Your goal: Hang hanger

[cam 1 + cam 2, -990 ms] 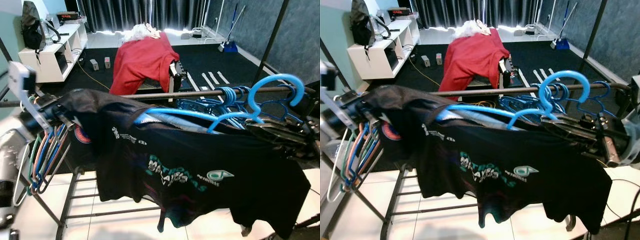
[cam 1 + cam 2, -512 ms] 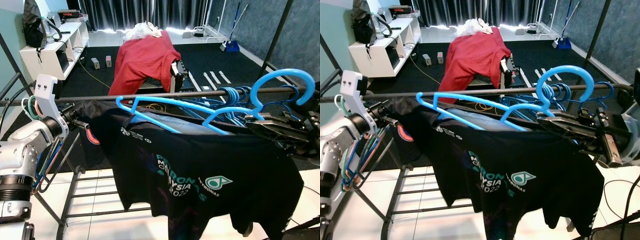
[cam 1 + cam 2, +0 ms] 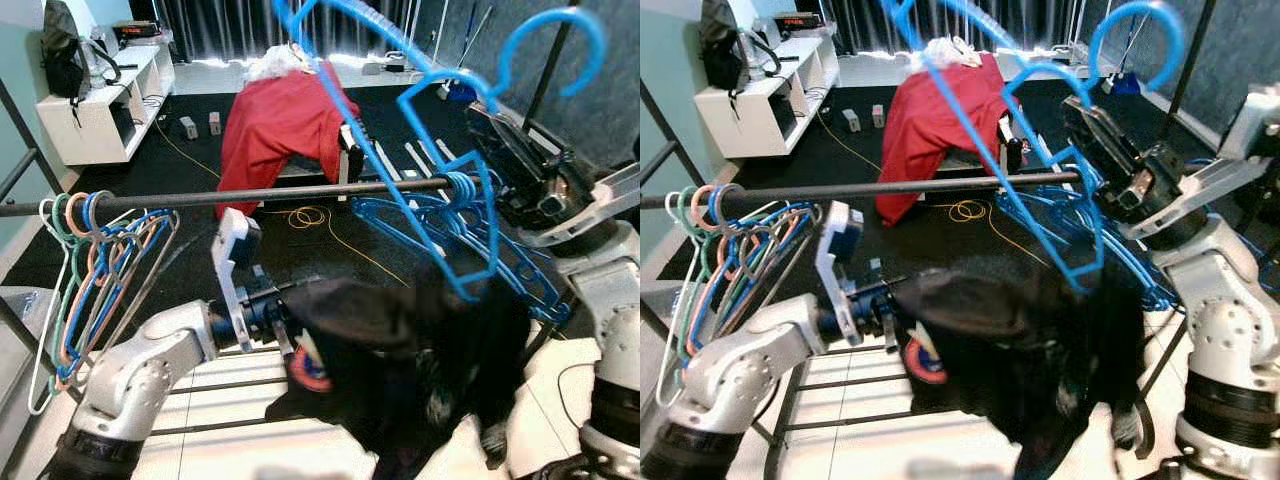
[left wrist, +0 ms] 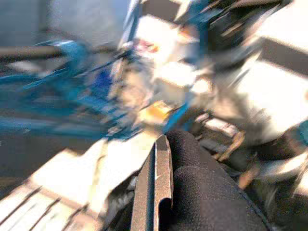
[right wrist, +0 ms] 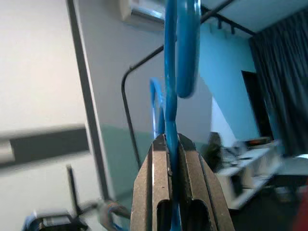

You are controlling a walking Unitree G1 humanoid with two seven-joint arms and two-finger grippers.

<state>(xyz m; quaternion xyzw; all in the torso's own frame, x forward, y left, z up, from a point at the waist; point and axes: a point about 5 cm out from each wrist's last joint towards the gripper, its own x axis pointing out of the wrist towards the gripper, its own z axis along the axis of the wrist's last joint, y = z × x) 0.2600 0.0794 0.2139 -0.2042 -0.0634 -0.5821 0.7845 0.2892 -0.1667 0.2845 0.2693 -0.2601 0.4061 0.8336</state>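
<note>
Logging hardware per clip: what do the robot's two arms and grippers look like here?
Both arms are silver metal with rounded, segmented links and black ribbed bands at the joints. The left arm carries a white block-shaped wrist module. The right arm ends in a black housing. The right gripper has long, flat dark fingers; the left gripper is black too.

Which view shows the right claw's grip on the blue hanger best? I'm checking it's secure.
The right wrist view: the right claw is clamped shut on the blue hanger. The eye views show the hanger raised above the rail, with the grip less clear.
</note>
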